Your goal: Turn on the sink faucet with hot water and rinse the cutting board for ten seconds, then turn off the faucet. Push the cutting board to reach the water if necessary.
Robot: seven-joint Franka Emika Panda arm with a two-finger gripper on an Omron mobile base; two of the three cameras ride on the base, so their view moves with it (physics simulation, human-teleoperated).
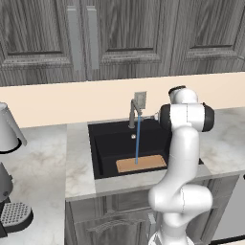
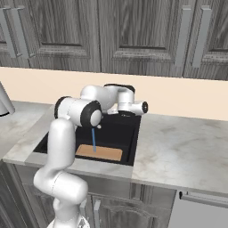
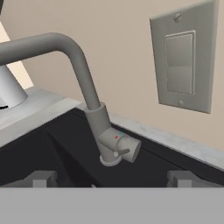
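Observation:
The black sink (image 1: 103,143) is set in the pale marble counter. At its back edge stands the grey faucet (image 1: 134,112), with a bent spout (image 3: 78,65) and a side handle (image 3: 124,146) marked by a red and a blue dot. A thin blue stream of water (image 1: 138,139) falls straight onto the tan cutting board (image 1: 141,163), which lies flat at the front of the basin. From the right, the water (image 2: 93,140) meets the cutting board (image 2: 99,152) near its left half. My gripper (image 3: 112,178) is open, close to the right of the faucet, holding nothing.
A wall light switch (image 3: 183,65) sits behind and to the right of the faucet. A grey kettle (image 1: 7,129) stands on the left counter, with a dark appliance (image 1: 14,215) below it. Bare marble counter (image 2: 187,142) stretches right of the sink. Dark wood cabinets hang above.

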